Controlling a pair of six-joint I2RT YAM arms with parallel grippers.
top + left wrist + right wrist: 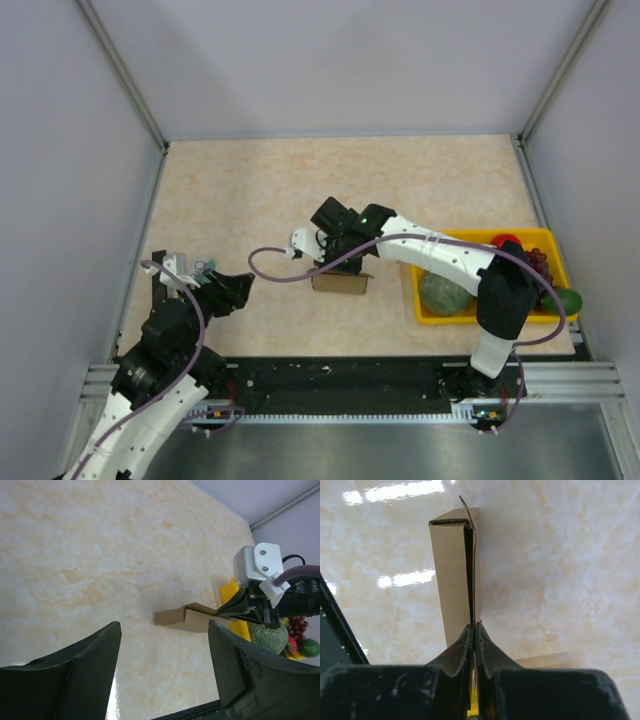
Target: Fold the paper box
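Note:
The paper box (340,283) is a small brown carton on the table's middle, just left of the yellow tray. In the right wrist view the paper box (452,575) stretches away from the camera with one thin side panel standing apart from its body. My right gripper (475,628) is shut on that thin panel's near end. From above, the right gripper (346,266) sits on top of the box. My left gripper (236,290) hovers open near the table's front left, well short of the box (186,618). Nothing lies between the left gripper (165,630) jaws.
A yellow tray (432,317) at the right holds a green melon (445,293), dark grapes (538,262), a red fruit (505,241) and a green fruit (566,299). White walls enclose the table on three sides. The black rail (340,375) runs along the near edge.

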